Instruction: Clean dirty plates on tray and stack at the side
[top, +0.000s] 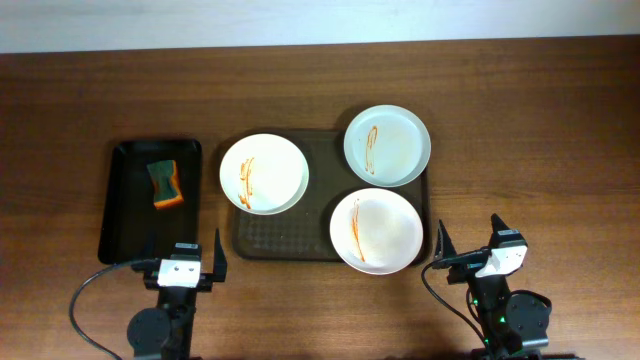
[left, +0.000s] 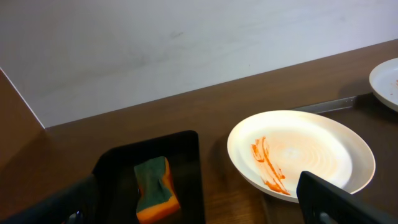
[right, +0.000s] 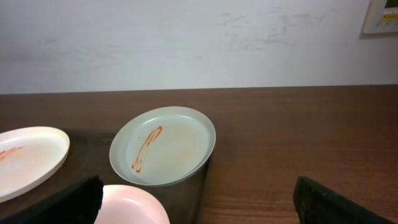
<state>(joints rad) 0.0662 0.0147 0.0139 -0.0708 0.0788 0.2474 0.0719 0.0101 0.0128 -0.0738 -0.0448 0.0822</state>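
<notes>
L gripper & R gripper both wide open, empty.
Risk: off-centre pinch drops sponge ahead of L; dirty plates go unwiped.

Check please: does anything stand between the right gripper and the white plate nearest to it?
Nothing visible does. The right gripper is open, and only table lies between it and the white plate, which overhangs the tray's near edge. The green plate sits farther back.

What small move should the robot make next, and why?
Probably the left gripper, open and empty, should reach for the sponge in the small black tray: the white plate nearby shows orange-red streaks, and nothing to wipe with is held.
</notes>
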